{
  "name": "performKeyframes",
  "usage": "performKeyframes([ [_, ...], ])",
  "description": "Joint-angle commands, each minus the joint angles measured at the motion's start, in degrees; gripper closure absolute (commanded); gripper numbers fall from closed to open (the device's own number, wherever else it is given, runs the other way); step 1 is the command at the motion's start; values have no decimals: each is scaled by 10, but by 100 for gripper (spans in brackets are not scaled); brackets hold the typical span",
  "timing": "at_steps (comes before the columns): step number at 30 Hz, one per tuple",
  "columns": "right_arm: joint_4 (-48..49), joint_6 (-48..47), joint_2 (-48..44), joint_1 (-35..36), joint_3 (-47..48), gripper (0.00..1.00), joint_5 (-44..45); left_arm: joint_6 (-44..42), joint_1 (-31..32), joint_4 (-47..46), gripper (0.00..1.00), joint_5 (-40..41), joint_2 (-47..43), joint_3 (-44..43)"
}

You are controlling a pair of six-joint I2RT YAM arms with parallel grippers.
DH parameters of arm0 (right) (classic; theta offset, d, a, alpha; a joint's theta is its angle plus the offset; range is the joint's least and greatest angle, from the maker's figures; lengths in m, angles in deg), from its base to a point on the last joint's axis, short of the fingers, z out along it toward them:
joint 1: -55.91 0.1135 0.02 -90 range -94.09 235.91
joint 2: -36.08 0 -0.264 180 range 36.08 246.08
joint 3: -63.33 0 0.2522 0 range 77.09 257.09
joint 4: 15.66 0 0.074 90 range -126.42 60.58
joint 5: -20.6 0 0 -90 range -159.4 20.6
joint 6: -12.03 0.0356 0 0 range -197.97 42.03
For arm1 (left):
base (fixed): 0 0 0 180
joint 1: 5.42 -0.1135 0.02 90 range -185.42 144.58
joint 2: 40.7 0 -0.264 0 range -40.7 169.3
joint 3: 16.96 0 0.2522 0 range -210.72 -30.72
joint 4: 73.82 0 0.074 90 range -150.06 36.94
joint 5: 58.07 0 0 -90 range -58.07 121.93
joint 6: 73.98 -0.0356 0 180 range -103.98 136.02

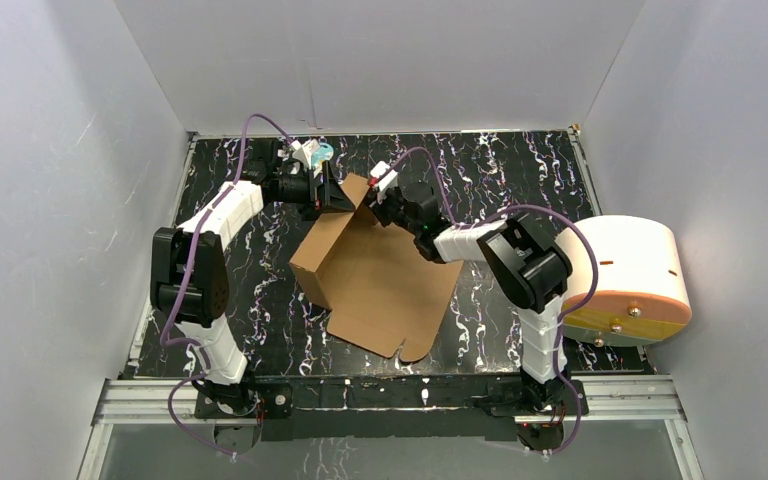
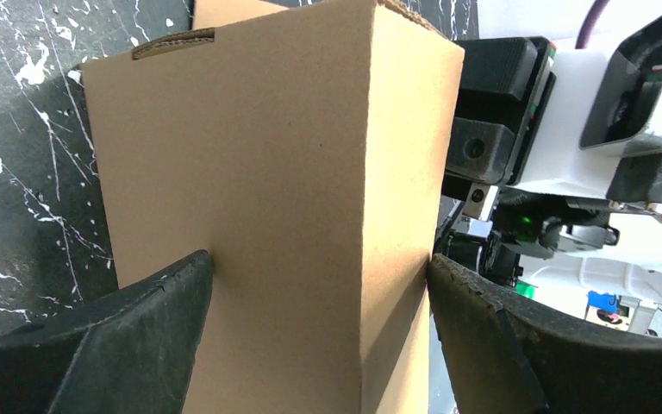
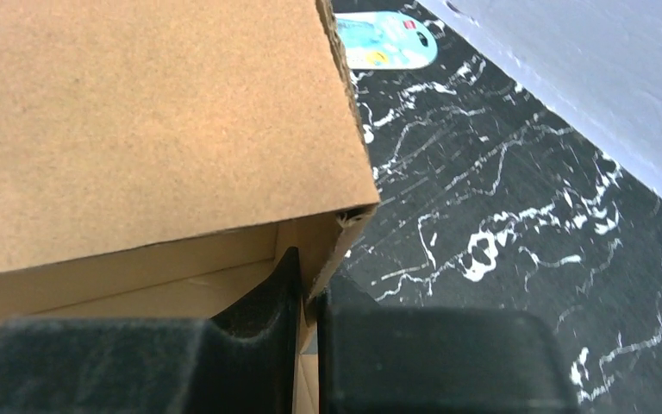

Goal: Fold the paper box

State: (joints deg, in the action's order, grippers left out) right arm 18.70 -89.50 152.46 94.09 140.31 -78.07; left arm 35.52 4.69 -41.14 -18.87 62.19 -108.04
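Note:
The brown cardboard paper box (image 1: 375,285) lies partly folded mid-table, its left wall and far flap raised. My left gripper (image 1: 332,196) is at the box's far left corner. In the left wrist view the gripper (image 2: 319,263) has a folded cardboard corner (image 2: 267,155) between its fingers (image 2: 138,328), both touching it. My right gripper (image 1: 382,205) is at the far flap. In the right wrist view the gripper (image 3: 309,280) pinches a thin cardboard wall edge under a raised flap (image 3: 138,112).
A cream cylinder with an orange base (image 1: 625,280) stands at the right edge of the table. A small white-and-blue oval item (image 1: 320,152) lies behind the left gripper and also shows in the right wrist view (image 3: 384,40). Grey walls enclose the black marbled table (image 1: 520,170).

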Motion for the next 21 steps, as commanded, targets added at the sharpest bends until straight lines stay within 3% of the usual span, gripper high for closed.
performKeyframes([
  [1, -37, -7, -38, 11, 13, 82, 132, 10, 15, 25, 11, -17, -23, -4],
  [12, -52, 6, -131, 11, -43, 32, 131, -33, 15, 90, 10, 232, -112, -56],
  [17, -93, 11, -204, 11, -79, 20, 153, -47, 29, 119, 10, 323, -155, -68],
  [21, -138, 26, -265, 10, -109, 13, 172, -57, 84, 147, 10, 435, -185, -68],
])
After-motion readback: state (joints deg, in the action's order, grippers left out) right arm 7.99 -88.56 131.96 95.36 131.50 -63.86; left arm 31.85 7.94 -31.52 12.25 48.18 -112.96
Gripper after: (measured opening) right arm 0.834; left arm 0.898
